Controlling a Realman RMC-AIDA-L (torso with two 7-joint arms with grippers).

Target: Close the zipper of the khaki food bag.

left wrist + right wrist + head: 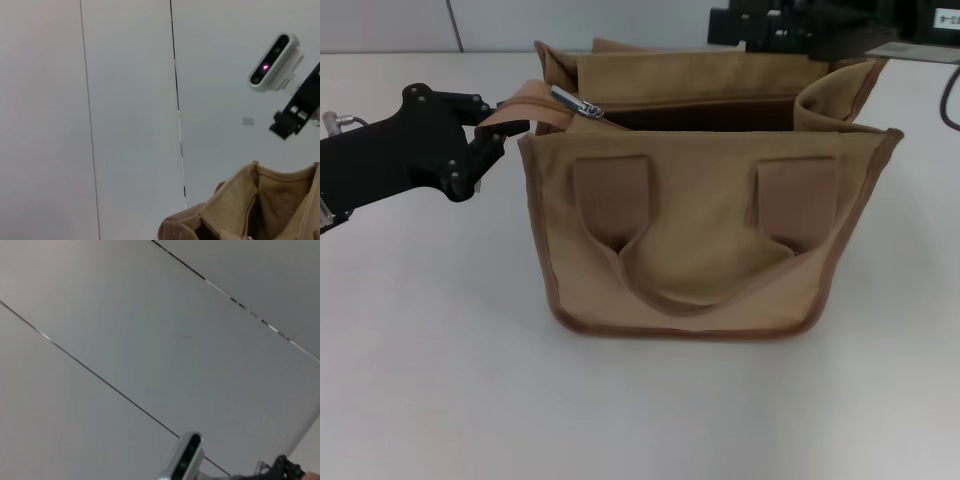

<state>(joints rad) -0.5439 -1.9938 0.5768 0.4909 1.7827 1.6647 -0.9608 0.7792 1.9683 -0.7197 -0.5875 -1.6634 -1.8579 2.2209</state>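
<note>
The khaki food bag (700, 230) stands upright in the middle of the table, its near handle hanging down the front. Its top gapes open and shows the dark inside. The zipper's silver pull tab (576, 102) lies at the bag's left end. My left gripper (492, 128) is at the bag's upper left corner, shut on the tan fabric tab (520, 106) at the zipper's end. A corner of the bag also shows in the left wrist view (240, 205). My right gripper (790, 25) shows as a black mass above the bag at the upper right.
The white table (430, 380) spreads out before and beside the bag. A black cable (950, 100) runs at the far right edge. A grey panelled wall (125, 100) stands behind. My white right wrist camera (275, 62) shows in the left wrist view.
</note>
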